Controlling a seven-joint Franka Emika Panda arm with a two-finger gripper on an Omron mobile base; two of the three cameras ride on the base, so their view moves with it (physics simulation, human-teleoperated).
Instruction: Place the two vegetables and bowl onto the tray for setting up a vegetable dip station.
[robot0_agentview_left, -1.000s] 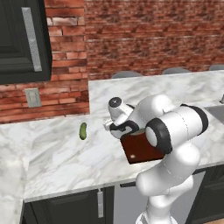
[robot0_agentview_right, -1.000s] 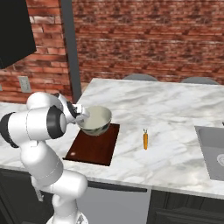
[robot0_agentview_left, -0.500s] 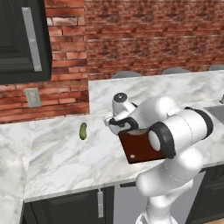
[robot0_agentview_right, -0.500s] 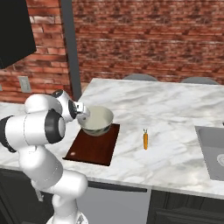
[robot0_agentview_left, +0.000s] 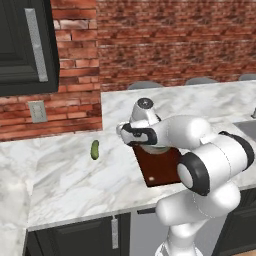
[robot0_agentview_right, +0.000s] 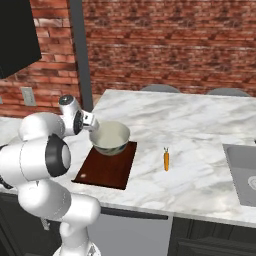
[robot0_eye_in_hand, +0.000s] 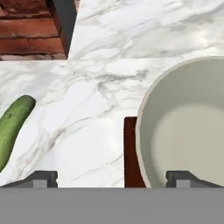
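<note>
Sitting on the far end of the tray (robot0_agentview_right: 107, 167), the bowl (robot0_agentview_right: 110, 138) shows its pale cream inside and covers that end of the dark reddish-brown board, whose near end with a small hole lies bare. The gripper (robot0_eye_in_hand: 111, 178) hangs just beside the bowl, on the side away from the carrot, its fingertips (robot0_eye_in_hand: 41, 178) spread wide and holding nothing. The carrot (robot0_agentview_right: 166, 159) lies on the counter near the tray, toward the sink (robot0_agentview_right: 242, 169). The cucumber (robot0_agentview_left: 94, 149) lies on the opposite side, well apart from the tray and closer to the brick wall (robot0_agentview_right: 165, 45). White grey-veined marble forms the counter (robot0_agentview_right: 190, 150), with dark cabinets (robot0_agentview_left: 30, 47) above and a pale outlet plate (robot0_agentview_left: 37, 111) on the brick. In the left base view the arm hides most of the bowl; the hand view cuts off the cucumber, the bowl's right side and all but a strip of the tray.
</note>
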